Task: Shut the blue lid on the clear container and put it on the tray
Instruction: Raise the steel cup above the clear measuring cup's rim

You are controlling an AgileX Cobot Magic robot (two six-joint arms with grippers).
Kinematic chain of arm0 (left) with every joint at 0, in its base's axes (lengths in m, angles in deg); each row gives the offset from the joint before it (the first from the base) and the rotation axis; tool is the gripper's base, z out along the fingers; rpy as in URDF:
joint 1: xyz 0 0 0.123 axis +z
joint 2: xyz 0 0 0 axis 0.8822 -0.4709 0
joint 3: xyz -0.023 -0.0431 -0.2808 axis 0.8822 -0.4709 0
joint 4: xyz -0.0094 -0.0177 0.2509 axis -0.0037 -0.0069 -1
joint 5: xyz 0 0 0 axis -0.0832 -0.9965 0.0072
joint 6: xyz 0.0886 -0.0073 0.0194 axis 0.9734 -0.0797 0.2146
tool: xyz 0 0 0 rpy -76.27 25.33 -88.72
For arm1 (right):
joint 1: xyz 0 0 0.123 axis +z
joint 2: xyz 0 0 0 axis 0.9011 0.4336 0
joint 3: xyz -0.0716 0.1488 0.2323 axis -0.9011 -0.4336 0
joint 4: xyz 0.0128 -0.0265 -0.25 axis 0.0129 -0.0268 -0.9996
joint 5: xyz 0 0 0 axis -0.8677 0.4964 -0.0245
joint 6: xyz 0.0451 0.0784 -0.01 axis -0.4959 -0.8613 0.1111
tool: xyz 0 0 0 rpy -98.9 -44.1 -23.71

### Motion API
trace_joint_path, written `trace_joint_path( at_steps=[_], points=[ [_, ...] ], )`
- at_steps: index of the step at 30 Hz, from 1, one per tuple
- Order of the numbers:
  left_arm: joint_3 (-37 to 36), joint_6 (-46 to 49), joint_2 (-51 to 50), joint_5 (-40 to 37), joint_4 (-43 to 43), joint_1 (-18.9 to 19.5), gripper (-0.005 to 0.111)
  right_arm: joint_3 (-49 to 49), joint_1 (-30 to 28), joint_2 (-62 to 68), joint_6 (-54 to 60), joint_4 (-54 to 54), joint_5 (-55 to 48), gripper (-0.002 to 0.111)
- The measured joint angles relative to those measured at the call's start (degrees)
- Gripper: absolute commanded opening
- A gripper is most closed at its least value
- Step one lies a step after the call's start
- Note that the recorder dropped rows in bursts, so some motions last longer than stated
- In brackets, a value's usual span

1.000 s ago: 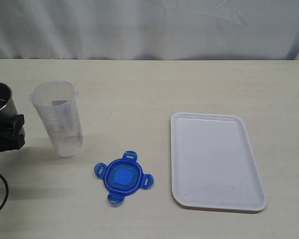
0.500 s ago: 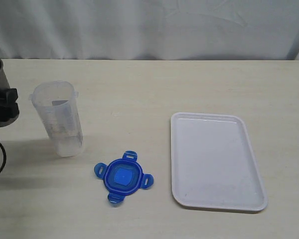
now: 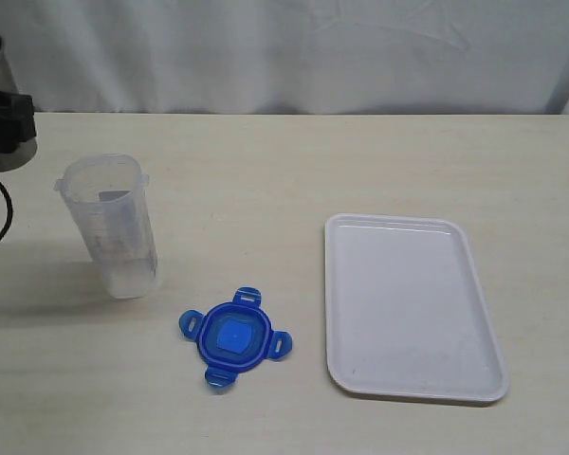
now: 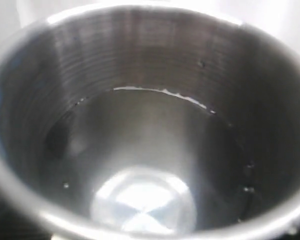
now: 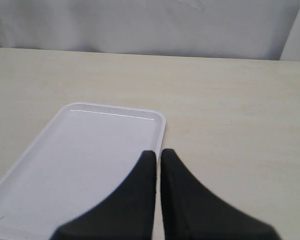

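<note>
Steel cup (image 4: 150,150), smooth and round, pinched by left fingers (image 3: 8,119); right fingers (image 5: 140,200) pressed together.

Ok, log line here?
left gripper: holds steel cup; right gripper: shut, empty; blue lid: off; clear container: open, upright; tray: bare

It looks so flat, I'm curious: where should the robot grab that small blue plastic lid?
Probably from straight above, pinching two opposite edges of the bright blue rounded-square plastic lid: it lies flat on the beige table, flaps splayed, so only its thin rim is reachable.
</note>
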Motion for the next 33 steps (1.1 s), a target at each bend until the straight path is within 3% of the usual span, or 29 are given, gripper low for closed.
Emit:
trace_joint_path(
  at_steps=[7,14,22,33],
  points=[
    [3.2,-1.3,0.0,-9.5,-2.4,0.0,0.000,0.0,0.0,0.0,0.0,0.0,0.0,0.004],
    [3.2,-1.5,-0.1,-10.1,-4.9,0.0,0.000,0.0,0.0,0.0,0.0,0.0,0.0,0.004],
    [3.2,-1.5,-4.7,-5.6,-8.4,0.0,0.000,0.0,0.0,0.0,0.0,0.0,0.0,0.004],
    [3.2,-1.5,-10.5,6.2,-15.6,0.0,0.000,0.0,0.0,0.0,0.0,0.0,0.0,0.004]
  ],
)
